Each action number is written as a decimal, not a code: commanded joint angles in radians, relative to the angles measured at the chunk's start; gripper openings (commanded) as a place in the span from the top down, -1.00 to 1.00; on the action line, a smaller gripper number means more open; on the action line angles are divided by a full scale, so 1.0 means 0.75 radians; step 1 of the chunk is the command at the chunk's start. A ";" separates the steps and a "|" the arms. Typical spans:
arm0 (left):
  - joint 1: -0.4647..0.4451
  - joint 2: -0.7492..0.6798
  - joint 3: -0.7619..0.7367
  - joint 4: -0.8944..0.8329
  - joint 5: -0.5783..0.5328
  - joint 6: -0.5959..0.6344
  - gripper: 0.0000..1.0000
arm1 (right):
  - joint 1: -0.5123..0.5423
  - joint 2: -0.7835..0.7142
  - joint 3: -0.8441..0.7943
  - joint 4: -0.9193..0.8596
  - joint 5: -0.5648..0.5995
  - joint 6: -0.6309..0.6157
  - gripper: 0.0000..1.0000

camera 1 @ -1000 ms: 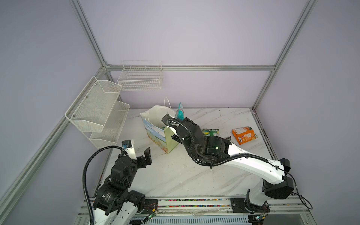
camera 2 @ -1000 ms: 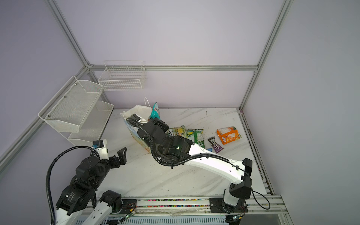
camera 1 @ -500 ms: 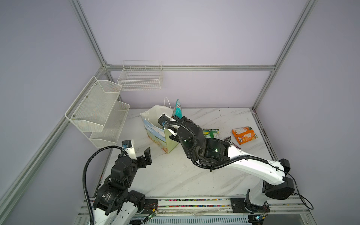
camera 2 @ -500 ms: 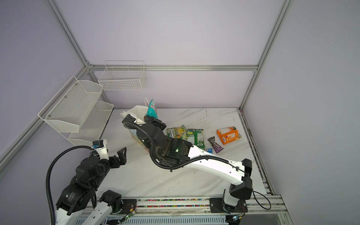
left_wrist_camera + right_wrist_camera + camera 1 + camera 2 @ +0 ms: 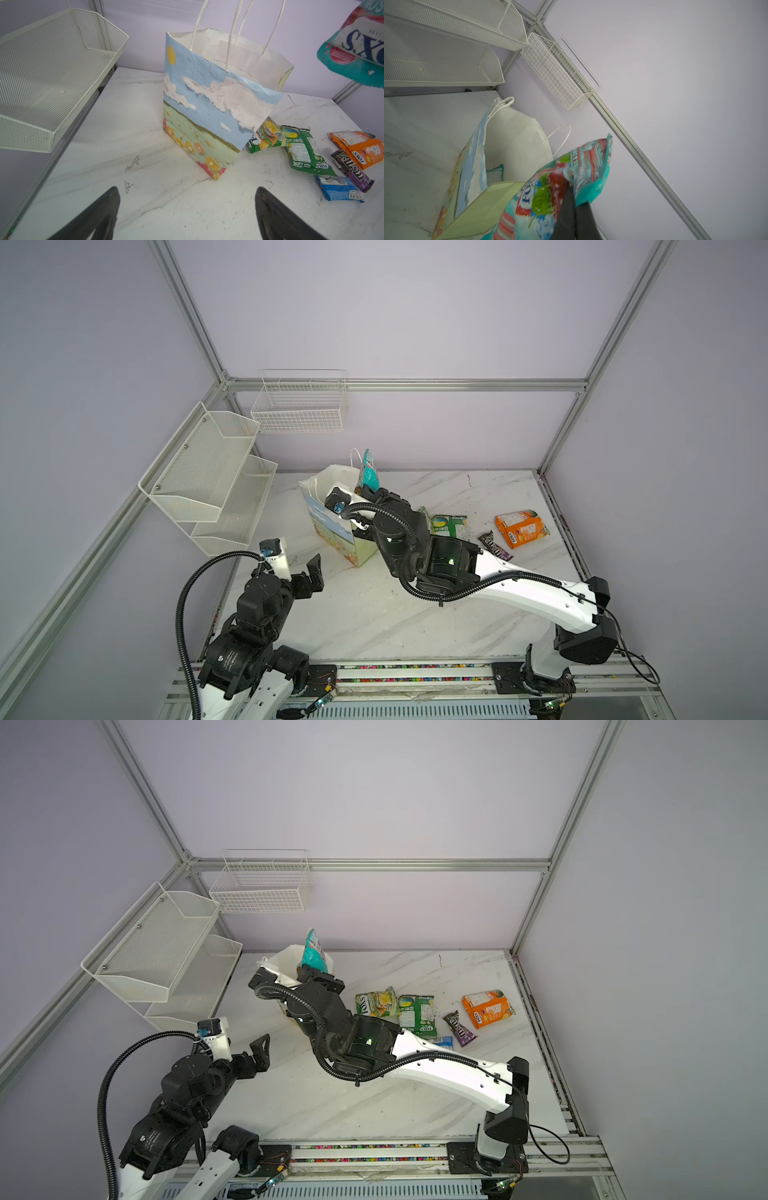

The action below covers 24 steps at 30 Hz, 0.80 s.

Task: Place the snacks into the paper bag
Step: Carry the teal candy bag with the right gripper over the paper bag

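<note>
The paper bag (image 5: 328, 512) (image 5: 286, 963) (image 5: 207, 116) (image 5: 512, 141) stands upright at the back left of the marble table, mouth open. My right gripper (image 5: 365, 489) (image 5: 309, 969) (image 5: 572, 193) is shut on a teal packet (image 5: 369, 468) (image 5: 312, 948) (image 5: 357, 47) (image 5: 571, 178), which it holds upright over the bag's right rim. Inside the bag the edge of another teal packet (image 5: 495, 172) shows. Two green packets (image 5: 376, 1002) (image 5: 417, 1013), a small blue packet (image 5: 442, 1042), a purple bar (image 5: 459, 1028) and an orange packet (image 5: 487, 1009) lie right of the bag. My left gripper (image 5: 305, 574) (image 5: 187, 191) is open and empty in front of the bag.
White mesh shelves (image 5: 208, 472) hang on the left wall close to the bag, and a wire basket (image 5: 299, 406) hangs on the back wall. The right arm's body (image 5: 436, 560) stretches across the table's middle, hiding part of the bag and snacks.
My right gripper has carried the teal packet slightly leftward, further over the bag's mouth. The left arm has stayed still.
</note>
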 commanded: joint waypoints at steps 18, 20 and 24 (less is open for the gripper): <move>-0.009 -0.018 -0.018 0.031 0.004 -0.008 -0.99 | -0.074 0.004 0.001 0.229 -0.312 -0.102 1.00; -0.009 -0.018 -0.018 0.031 0.005 -0.008 -0.99 | -0.089 0.009 0.002 0.236 -0.332 -0.100 1.00; -0.008 -0.018 -0.017 0.031 0.003 -0.008 -1.00 | -0.115 0.028 0.017 0.243 -0.358 -0.096 1.00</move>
